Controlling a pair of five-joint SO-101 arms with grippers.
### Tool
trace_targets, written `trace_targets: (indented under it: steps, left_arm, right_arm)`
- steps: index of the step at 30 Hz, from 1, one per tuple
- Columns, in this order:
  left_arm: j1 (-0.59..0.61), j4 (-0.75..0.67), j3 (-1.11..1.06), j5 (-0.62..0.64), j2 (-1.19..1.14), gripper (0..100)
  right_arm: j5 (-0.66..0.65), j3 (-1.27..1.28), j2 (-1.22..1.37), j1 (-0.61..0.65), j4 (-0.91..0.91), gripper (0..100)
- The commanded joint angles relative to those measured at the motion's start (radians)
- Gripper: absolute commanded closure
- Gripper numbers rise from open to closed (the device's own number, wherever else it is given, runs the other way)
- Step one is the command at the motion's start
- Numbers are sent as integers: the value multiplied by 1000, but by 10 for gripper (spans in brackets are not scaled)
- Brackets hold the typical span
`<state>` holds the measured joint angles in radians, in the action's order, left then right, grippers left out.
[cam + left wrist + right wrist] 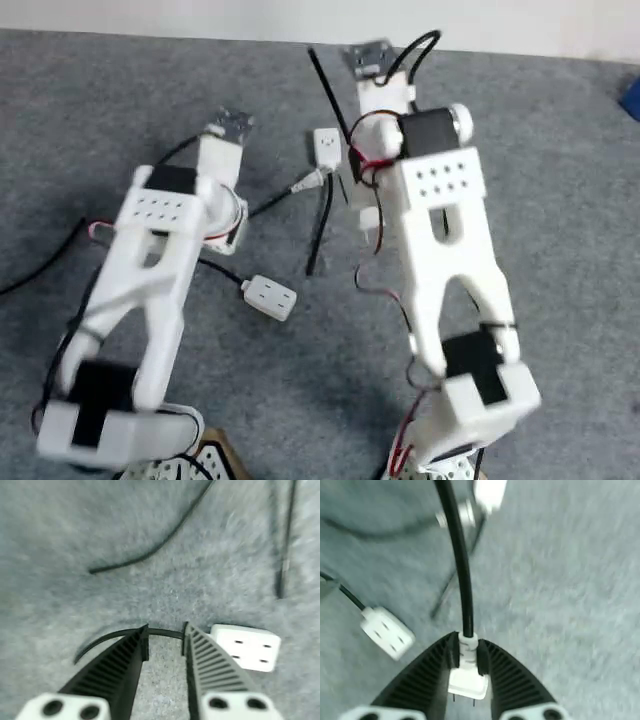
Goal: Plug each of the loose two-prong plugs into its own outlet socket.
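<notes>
The white two-prong plug on a thick black cord is clamped between the ribbed black fingers of the right gripper; we see its prongs pointing back toward the wrist. The left gripper has its jaws apart, tips over a thin black cord; we cannot tell whether they touch it. Just beside them a flat white outlet socket block lies on the grey felt table. From above, we find that block between the arms and a second white socket farther back.
</notes>
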<state>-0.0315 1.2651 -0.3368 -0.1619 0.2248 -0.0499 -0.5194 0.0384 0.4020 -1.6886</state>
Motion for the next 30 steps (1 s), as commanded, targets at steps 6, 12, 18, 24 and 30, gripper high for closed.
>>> trace_targets:
  steps: [6,12,18,24,30]
  left_arm:
    - [-131,54,-323,-104,782,880]
    - [-134,35,-562,-129,1082,810]
    - [-173,-72,-714,-127,1171,643]
    - [-205,-247,-872,-130,1173,652]
    - [-205,-265,-881,-132,1173,652]
  right_arm:
    - [143,406,-300,28,437,993]
    - [175,1101,-547,81,1023,993]
    - [175,1316,-661,156,1127,993]
    - [229,1331,-671,245,995,993]
    - [262,1211,-671,306,834,993]
